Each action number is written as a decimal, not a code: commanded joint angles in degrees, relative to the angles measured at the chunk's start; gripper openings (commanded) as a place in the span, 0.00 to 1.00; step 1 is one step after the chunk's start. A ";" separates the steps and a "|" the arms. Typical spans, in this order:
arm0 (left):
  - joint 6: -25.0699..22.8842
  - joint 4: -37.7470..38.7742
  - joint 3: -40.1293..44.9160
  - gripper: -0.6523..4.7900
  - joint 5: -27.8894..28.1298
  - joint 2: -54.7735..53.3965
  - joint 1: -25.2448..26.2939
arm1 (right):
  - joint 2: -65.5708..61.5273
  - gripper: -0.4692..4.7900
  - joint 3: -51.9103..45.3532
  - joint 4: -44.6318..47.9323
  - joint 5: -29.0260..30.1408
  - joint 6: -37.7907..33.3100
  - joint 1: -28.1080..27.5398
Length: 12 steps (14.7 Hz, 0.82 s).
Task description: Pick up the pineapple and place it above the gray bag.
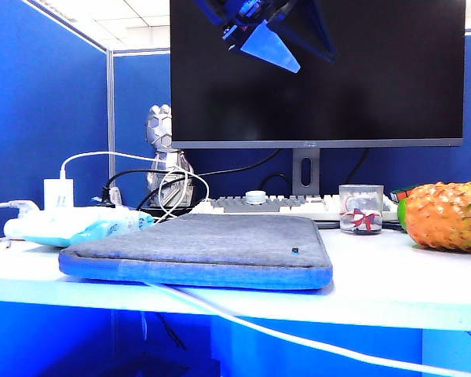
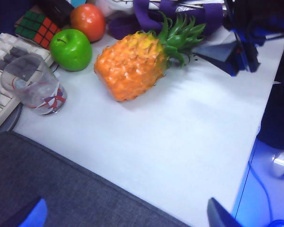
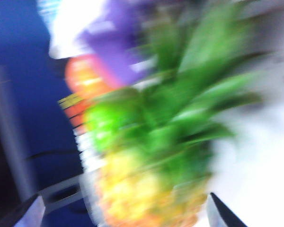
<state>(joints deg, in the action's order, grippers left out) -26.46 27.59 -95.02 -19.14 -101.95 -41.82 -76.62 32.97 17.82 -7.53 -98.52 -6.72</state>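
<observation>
Two arms are up, and neither holds anything, so I judge we are in the approach step: the pineapple (image 2: 136, 62) has not been picked up. It lies on its side on the white tabletop (image 2: 180, 142), leaf crown pointing away from the keyboard (image 2: 4, 80), well apart from the gray bag (image 1: 204, 251), which lies flat on the tabletop in front of the monitor (image 1: 314, 71).

My right gripper (image 3: 123, 213) hangs close over the pineapple's crown; that view is badly blurred, but its fingertips show at both lower corners with the fruit between and below them, so the jaws stand wide apart. My left gripper (image 2: 128, 215) hovers over the bag's edge, jaws also spread wide and empty, looking across at the fruit.

Next, I reckon the right gripper needs to come down around the scaly body, not the leaves, and close firmly; the skin is bumpy and the body broad, so a slip is possible.

One container is visible: a small clear glass cup (image 2: 35, 85) beside the keyboard, with a red-and-white pattern low on it; I cannot tell whether anything is in it. A green apple (image 2: 71, 48) and an orange fruit (image 2: 87, 21) sit just beside the pineapple.
</observation>
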 commanded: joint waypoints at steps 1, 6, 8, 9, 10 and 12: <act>0.76 -0.92 -0.20 0.98 -0.61 0.11 -0.04 | -2.99 1.00 0.17 1.27 -1.75 -1.36 -0.07; 1.49 -1.07 -0.20 0.98 -0.59 0.11 -0.04 | -12.41 1.00 0.33 13.11 -3.04 -5.44 -0.74; 1.51 -1.16 -0.20 0.98 -0.59 0.11 -0.04 | -15.98 1.00 2.27 15.69 -2.78 -5.44 -1.07; 1.70 -1.20 -0.20 0.98 -0.59 0.09 -0.04 | -17.31 1.00 3.41 15.82 -2.73 -5.40 -1.07; 1.88 -1.46 -0.20 0.98 -0.57 0.07 -0.04 | -18.91 1.00 4.59 15.89 -2.01 -5.42 -1.07; 2.23 -1.84 -0.20 0.98 -0.57 -0.02 -0.04 | -20.68 1.00 5.99 16.24 0.44 -5.40 -1.07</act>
<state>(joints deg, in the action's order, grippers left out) -24.58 26.63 -95.02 -19.33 -102.02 -41.85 -97.08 38.44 32.40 -8.32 -103.77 -7.86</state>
